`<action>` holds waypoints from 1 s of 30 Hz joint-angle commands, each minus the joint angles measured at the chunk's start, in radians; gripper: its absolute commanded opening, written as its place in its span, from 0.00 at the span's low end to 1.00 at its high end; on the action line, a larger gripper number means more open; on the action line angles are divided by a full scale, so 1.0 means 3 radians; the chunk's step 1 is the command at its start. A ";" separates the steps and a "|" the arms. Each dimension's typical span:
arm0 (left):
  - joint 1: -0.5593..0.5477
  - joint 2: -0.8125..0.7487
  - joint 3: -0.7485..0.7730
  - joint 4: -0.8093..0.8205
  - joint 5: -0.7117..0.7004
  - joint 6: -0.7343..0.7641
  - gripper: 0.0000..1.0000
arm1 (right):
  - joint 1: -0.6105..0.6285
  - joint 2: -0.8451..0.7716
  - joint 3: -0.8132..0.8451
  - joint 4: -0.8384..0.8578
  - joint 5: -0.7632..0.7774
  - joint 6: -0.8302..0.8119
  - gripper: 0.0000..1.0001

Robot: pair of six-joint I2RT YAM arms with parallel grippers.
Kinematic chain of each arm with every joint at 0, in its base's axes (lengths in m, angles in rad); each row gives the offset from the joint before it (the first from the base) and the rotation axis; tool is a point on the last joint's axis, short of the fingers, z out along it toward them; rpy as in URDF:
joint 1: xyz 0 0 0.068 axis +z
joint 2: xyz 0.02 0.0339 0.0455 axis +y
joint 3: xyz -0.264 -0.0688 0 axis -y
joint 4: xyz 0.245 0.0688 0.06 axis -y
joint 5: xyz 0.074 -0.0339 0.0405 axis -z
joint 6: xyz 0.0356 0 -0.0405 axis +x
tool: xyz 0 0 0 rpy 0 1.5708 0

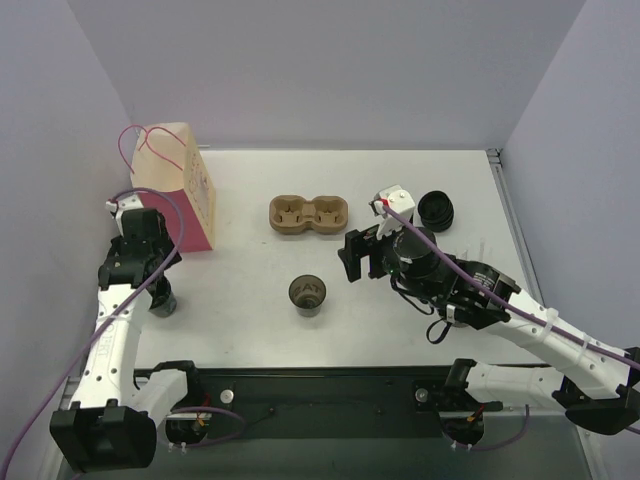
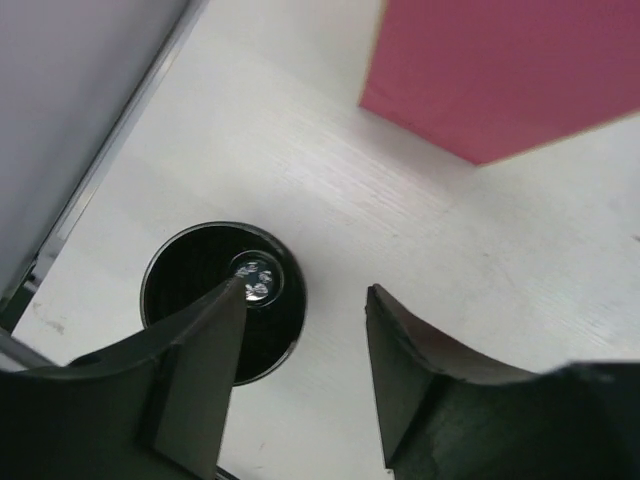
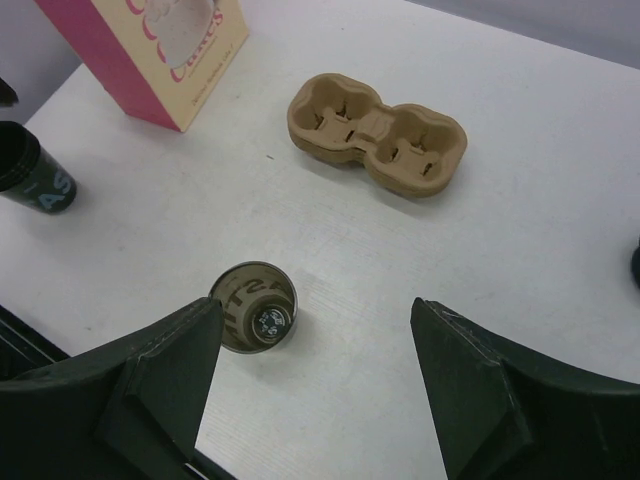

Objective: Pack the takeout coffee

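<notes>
One takeout coffee cup (image 2: 200, 275), black, open-topped and without a lid, stands at the table's left edge (image 1: 160, 298). My left gripper (image 2: 308, 287) hovers right above it, open. One of its fingers (image 2: 200, 350) is over the cup's mouth, while the other is over the bare table outside the rim. The same black cup (image 3: 30, 175) shows teal lettering in the right wrist view. The brown pulp tray (image 1: 308, 214) lies empty at mid-table. My right gripper (image 3: 318, 310) hangs open above the table and holds nothing.
A grey open cylinder (image 1: 307, 294) stands upright near the middle, just left of my right gripper's fingers (image 3: 255, 307). A pink and cream paper bag (image 1: 180, 190) stands at the far left. A stack of black lids (image 1: 435, 210) sits at the right.
</notes>
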 commanded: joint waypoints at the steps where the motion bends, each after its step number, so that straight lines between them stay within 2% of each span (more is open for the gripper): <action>1: -0.0011 -0.0246 0.0465 0.0057 0.0869 0.0235 0.72 | -0.0300 0.0067 0.0241 -0.0257 0.0291 -0.0122 0.78; 2: -0.0021 -0.0282 0.0547 0.0139 0.1104 0.0256 0.74 | -0.0418 0.0173 0.0292 -0.0287 0.0286 -0.0148 0.77; 3: -0.0022 -0.0292 0.0568 0.0190 0.1623 0.0291 0.76 | -0.0577 0.0230 0.0323 -0.0379 0.0216 -0.0138 0.78; 4: -0.0032 -0.0313 0.0578 0.0297 0.1841 0.0297 0.81 | -0.0872 0.0291 0.0364 -0.0435 0.0139 -0.0128 0.77; 6: -0.0129 -0.0384 0.0588 0.0410 0.2174 0.0210 0.86 | -0.1185 0.0465 0.0456 -0.0548 0.0051 -0.0082 0.76; 7: -0.0291 -0.0425 0.0568 0.0562 0.2221 0.0159 0.88 | -0.1308 0.0512 0.0476 -0.0543 0.0051 -0.0082 0.76; 8: -0.0536 -0.0506 0.0548 0.0655 0.2247 0.0159 0.88 | -0.1562 0.0649 0.0487 -0.0548 0.0066 -0.0092 0.75; 12: -0.1114 -0.0558 0.0486 0.0896 0.2115 0.0337 0.92 | -0.2035 0.1114 0.0762 -0.0615 0.0275 -0.0173 0.73; 16: -0.1540 -0.0456 0.0435 0.0947 0.2063 0.0578 0.93 | -0.2428 0.1778 0.1161 -0.0681 0.0200 -0.0301 0.70; 18: -0.1611 -0.0471 0.0364 0.0983 0.2093 0.0629 0.94 | -0.2607 0.2034 0.1375 -0.0819 0.0133 -0.0327 0.69; 23: -0.1637 -0.0772 -0.0116 0.1270 0.2145 0.0655 0.97 | -0.2746 0.2923 0.2244 -0.1146 0.0469 -0.0577 0.67; 27: -0.1642 -0.0885 -0.0306 0.1193 0.2032 0.0579 0.97 | -0.2848 0.3308 0.2573 -0.1244 0.0619 -0.0669 0.61; 30: -0.1642 -0.1094 -0.0587 0.1458 0.2134 0.0461 0.97 | -0.2971 0.3513 0.2680 -0.1244 0.0430 -0.0664 0.61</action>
